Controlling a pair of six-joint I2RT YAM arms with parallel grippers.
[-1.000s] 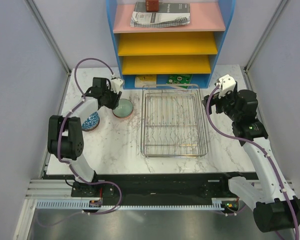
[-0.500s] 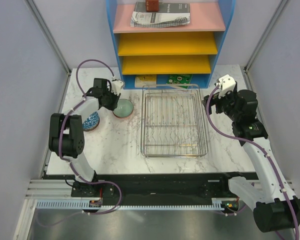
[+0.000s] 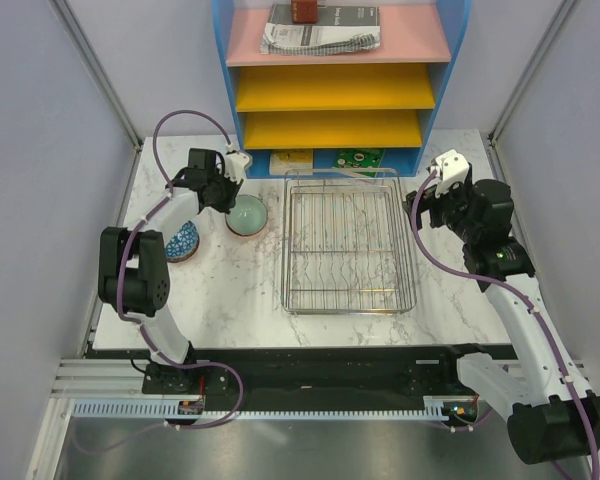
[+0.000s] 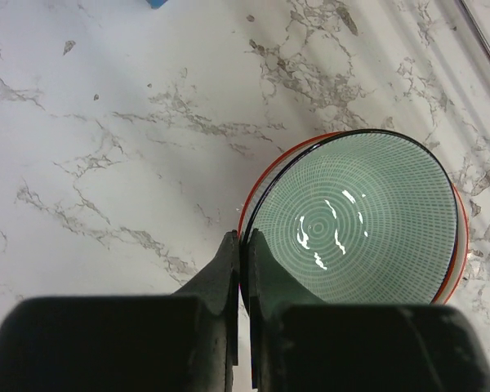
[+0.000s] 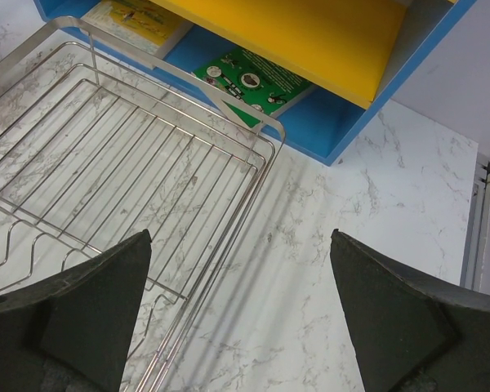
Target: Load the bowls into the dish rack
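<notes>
Left gripper (image 4: 241, 245) is now pinched tight on the rim of the pale green bowl (image 4: 351, 220), one finger inside the lip and one outside, at about 8 o'clock on the bowl in my wrist view. A second ago those jaws stood apart around the same rim, so the closing is what is new: I judge the grasp made and the lift not yet begun, since the bowl seems to sit inside a second bowl. A red-orange band shows outside the dark rim. That is the second bowl nested beneath it. From above, the blue patterned bowl (image 3: 183, 241) rests at 8 o'clock of the one I hold, near but apart, untouched. The dish rack (image 3: 286, 240) lies at 3 o'clock, just beside the held bowl, with no bowl inside it, so loading has barely started. A thin rim pinch could let the bowl swing or slip, so I would raise it gently over the low wire side. Farther right, my right gripper (image 5: 238, 245) hangs with jaws spread wide, holding nothing, over the rack's far right corner. The blue-framed shelf unit (image 3: 340, 100) stands at 12 o'clock.
</notes>
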